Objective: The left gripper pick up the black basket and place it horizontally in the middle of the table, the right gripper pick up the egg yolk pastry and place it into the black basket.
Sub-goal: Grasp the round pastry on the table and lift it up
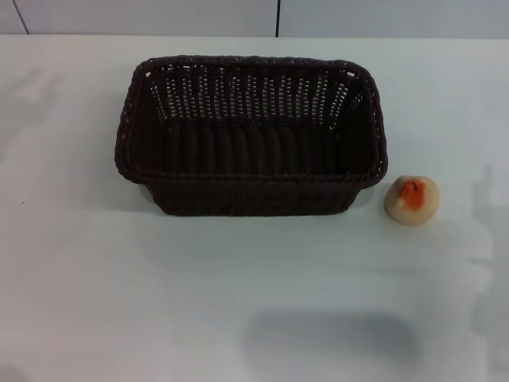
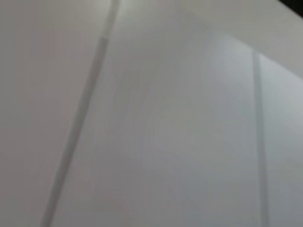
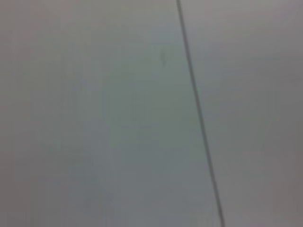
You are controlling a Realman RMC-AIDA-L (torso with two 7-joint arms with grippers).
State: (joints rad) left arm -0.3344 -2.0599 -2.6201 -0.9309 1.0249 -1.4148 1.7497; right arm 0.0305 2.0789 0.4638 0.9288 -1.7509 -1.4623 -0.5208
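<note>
The black basket point(image 1: 251, 135) sits lengthwise across the table point(image 1: 238, 294), roughly in the middle, upright and empty. The egg yolk pastry point(image 1: 411, 199) rests on the table just beside the basket's near right corner, apart from the wicker, with its orange spot facing up. Neither the left gripper nor the right gripper shows in any view; both wrist cameras look only at plain pale panels with a seam line, so how far open either one is cannot be told. The basket looks already placed, so the pastry pick seems to be what remains. The likely trouble is the pastry's round shape: a grip off its centre could roll it away, and because it lies so close to the basket, a descending finger might catch the braided rim and shove the basket out of place.
</note>
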